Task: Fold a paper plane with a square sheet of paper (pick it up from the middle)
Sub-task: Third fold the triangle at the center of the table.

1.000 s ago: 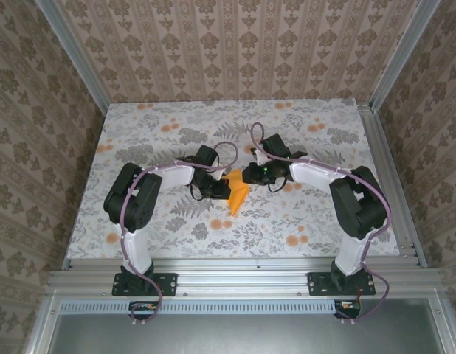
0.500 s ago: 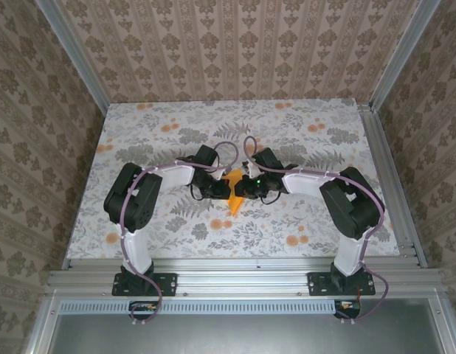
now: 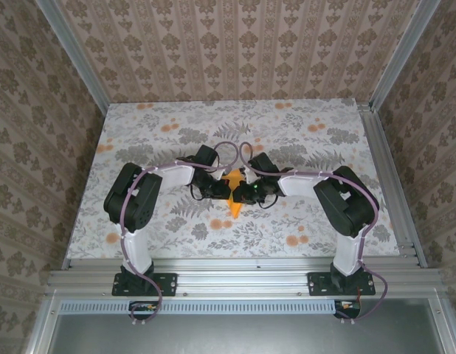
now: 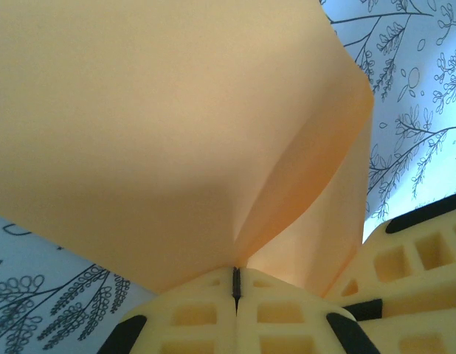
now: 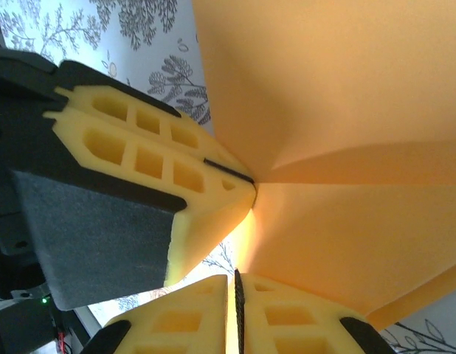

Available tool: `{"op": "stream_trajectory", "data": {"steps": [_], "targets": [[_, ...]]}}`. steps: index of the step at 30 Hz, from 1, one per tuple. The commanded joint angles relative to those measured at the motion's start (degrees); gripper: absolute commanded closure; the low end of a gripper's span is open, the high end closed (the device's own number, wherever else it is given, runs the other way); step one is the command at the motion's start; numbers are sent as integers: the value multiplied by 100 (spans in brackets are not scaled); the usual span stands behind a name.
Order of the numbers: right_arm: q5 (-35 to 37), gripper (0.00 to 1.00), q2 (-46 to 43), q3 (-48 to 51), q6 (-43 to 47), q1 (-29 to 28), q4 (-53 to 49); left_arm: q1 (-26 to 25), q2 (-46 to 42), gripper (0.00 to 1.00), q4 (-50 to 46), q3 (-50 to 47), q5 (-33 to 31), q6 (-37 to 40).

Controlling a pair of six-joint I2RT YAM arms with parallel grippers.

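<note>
The square sheet of paper point(image 3: 233, 198) is bright orange and creased, and it hangs between both grippers at the middle of the table. My left gripper point(image 3: 221, 189) is shut on a folded corner of the paper point(image 4: 176, 133), its jaws point(image 4: 236, 279) pressed together. My right gripper point(image 3: 244, 193) comes in from the right, jaws point(image 5: 236, 286) closed to a thin slit. The edge of the paper point(image 5: 339, 147) runs down into that slit. The left gripper's fingers point(image 5: 147, 147) sit just above and left of the right gripper's tips. No finished paper plane shape can be made out.
The table point(image 3: 169, 125) has a grey floral cloth with small orange flower blotches point(image 3: 217, 223). Patterned walls and metal rails point(image 3: 383, 169) close it in on three sides. Both arms bend inward and meet at the centre.
My right gripper has swung left to the paper and the left gripper, and its jaws have closed. The left gripper has stayed put, shut on the paper.
</note>
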State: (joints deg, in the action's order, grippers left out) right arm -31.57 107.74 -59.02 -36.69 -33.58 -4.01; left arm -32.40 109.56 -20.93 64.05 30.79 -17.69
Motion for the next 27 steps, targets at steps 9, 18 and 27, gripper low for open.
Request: {"op": "stream_trajectory", "data": {"steps": [9, 18, 27], "targets": [[33, 86, -151, 358, -117, -118, 53, 41, 171, 95, -335, -79, -302, 230], [44, 86, -166, 497, -182, -158, 145, 52, 215, 95, -343, -55, -284, 223], [277, 86, -183, 594, -19, -195, -164, 94, 189, 95, -348, -94, -291, 240]]}}
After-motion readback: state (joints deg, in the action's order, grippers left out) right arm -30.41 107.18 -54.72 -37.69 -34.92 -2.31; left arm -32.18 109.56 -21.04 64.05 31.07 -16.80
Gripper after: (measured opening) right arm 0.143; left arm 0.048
